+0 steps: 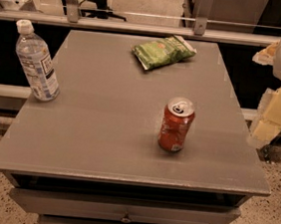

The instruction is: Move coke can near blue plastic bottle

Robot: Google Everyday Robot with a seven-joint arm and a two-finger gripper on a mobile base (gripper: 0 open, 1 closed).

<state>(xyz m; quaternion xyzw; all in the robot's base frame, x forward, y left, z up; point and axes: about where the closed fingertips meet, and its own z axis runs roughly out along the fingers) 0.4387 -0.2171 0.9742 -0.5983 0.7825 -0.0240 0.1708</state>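
The coke can (176, 125) stands upright on the grey table (103, 130), right of its middle and toward the front. The blue plastic bottle (36, 62) stands upright at the table's left edge, well apart from the can. My gripper (273, 115) shows as cream and white parts at the right edge of the view. It hangs beside the table's right edge, to the right of the can, and touches nothing.
A green chip bag (163, 51) lies at the back of the table. A metal rail (139, 28) runs behind the table. Drawers (125, 212) sit under the front edge. Speckled floor shows on both sides.
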